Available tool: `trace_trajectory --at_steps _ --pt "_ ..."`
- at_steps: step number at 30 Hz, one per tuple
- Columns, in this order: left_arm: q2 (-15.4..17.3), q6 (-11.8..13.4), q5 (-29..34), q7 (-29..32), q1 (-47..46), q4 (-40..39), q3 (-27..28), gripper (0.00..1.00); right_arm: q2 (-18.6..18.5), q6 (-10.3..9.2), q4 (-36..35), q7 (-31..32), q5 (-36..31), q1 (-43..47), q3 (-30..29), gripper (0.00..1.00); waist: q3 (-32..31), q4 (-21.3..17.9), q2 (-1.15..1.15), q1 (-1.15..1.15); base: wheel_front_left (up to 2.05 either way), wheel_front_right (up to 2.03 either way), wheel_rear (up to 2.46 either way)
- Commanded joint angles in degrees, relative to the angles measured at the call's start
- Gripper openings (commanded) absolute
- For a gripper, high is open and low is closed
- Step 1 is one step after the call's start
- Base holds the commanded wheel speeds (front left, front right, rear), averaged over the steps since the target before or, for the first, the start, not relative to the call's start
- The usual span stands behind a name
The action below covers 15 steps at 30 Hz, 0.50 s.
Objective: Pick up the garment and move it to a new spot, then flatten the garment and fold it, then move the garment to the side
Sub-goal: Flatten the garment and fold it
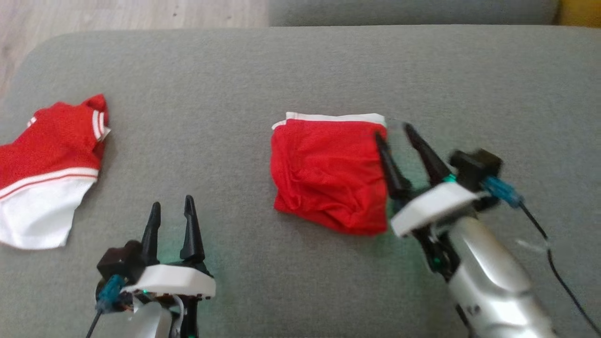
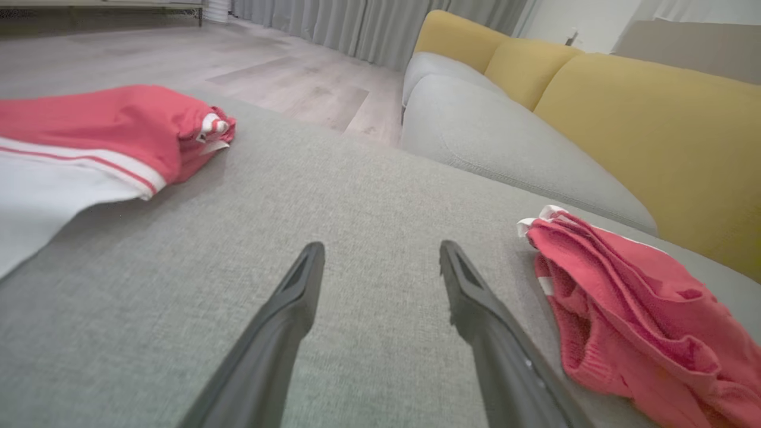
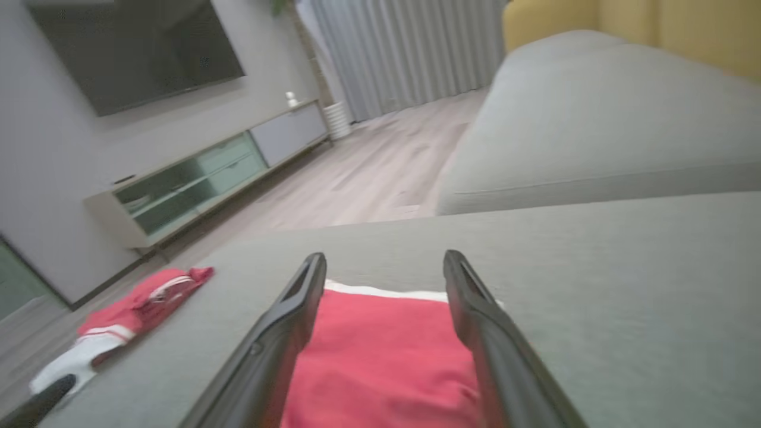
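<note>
Grey sofa cushion (image 1: 244, 70) with two garments lying on it.
The cushion is a broad seat in woven fabric, its far-left corner rounded. Right of the middle lies the folded red garment (image 1: 328, 173), a rough square flat on the fabric, with a white band along its far edge and wrinkles toward its near edge. Well apart from it, at the cushion's left edge, lies a rumpled red-and-white garment (image 1: 47, 173): red with white stripes at its far end, plain white at its near end.
</note>
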Motion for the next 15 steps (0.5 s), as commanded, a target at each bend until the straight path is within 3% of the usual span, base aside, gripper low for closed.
trace_trajectory --at_steps 1,5,11,15 --pt "0.71 0.45 1.14 -0.30 -0.66 -2.06 2.25 1.00 0.63 0.21 -2.29 -0.63 -2.64 1.82 -2.05 1.00 -0.59 -0.95 0.00 0.00 0.00 0.00 0.00" --pt "0.71 0.82 4.56 -0.30 0.37 -2.46 2.85 1.00 1.13 0.21 -3.75 -0.63 -8.52 6.31 -10.15 1.00 -1.60 -1.87 0.00 0.00 0.00 0.00 0.00" --pt "0.71 1.17 8.44 -0.30 3.12 -3.27 3.15 1.00 1.67 0.21 -4.94 -0.64 -13.33 11.23 -16.31 1.00 -3.41 -2.64 0.00 0.00 0.00 0.00 0.00" --pt "0.71 1.57 10.04 -0.30 6.01 -4.00 2.92 1.00 1.77 0.21 -4.88 -0.64 -15.10 14.85 -17.42 1.00 -5.30 -3.10 0.00 0.00 0.00 0.00 0.00"
